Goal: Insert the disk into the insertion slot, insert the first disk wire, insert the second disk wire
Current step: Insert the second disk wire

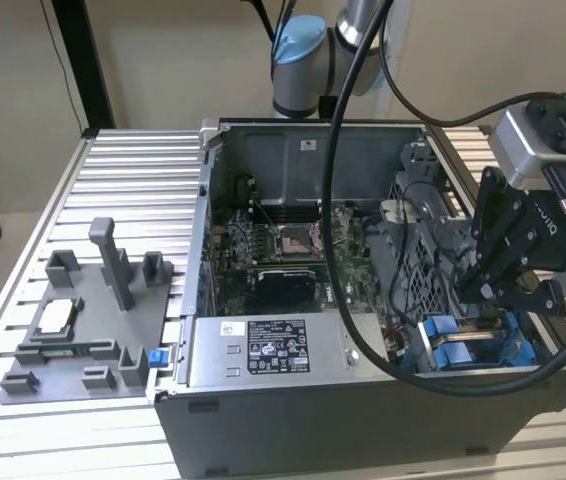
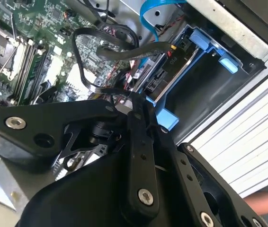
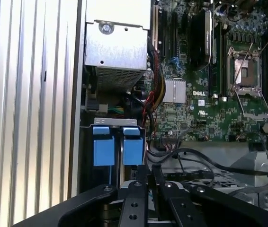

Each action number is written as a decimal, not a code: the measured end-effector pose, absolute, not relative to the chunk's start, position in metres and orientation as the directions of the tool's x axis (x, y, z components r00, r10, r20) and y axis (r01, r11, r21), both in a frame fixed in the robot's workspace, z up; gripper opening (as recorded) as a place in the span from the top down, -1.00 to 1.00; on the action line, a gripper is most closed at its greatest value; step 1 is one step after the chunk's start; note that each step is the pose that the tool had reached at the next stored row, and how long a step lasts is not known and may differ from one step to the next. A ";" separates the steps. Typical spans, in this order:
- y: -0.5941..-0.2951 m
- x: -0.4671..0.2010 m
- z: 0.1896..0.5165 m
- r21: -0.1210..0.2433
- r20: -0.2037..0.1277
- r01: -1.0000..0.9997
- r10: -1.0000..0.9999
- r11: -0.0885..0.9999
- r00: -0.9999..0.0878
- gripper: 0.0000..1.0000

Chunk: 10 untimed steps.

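Observation:
The open computer case (image 1: 363, 400) lies on a slatted aluminium table. At its corner on the exterior view's right is the insertion slot (image 1: 468, 345) with its blue rails (image 2: 205, 42). The disk (image 2: 169, 59) sits inside it in its blue carrier, connector edge facing the motherboard. My black gripper (image 1: 478, 298) hangs just above the slot. In both wrist views its fingertips (image 2: 141, 106) (image 3: 147, 172) stand pressed together. A blue flat wire (image 2: 148, 16) runs past the disk's far side. Two blue tabs (image 3: 117, 146) show beside the fingers.
The silver labelled power-supply box (image 1: 263, 350) lies along the case's near wall. The motherboard (image 1: 283, 250) with its open processor socket (image 3: 243, 71) fills the middle. A grey fixture (image 1: 83, 320) with posts stands on the table (image 1: 133, 170) at the exterior view's left. Loose black cables (image 3: 200, 158) cross near the slot.

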<state>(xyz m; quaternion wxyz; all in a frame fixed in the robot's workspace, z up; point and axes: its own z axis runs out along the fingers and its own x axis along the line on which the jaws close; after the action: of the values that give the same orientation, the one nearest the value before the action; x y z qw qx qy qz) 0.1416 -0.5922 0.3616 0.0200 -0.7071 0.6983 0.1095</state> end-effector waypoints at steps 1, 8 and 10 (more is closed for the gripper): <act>-0.592 0.142 0.361 0.125 -0.179 -0.992 -0.984 -0.023 0.001 1.00; -0.592 0.142 0.361 0.125 -0.178 -0.992 -0.984 -0.023 0.001 1.00; -0.592 0.142 0.361 0.125 -0.178 -0.992 -0.984 -0.023 0.001 1.00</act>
<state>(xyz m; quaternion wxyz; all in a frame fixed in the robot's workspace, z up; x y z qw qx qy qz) 0.1415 -0.5923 0.3607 0.0182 -0.7071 0.6986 0.1075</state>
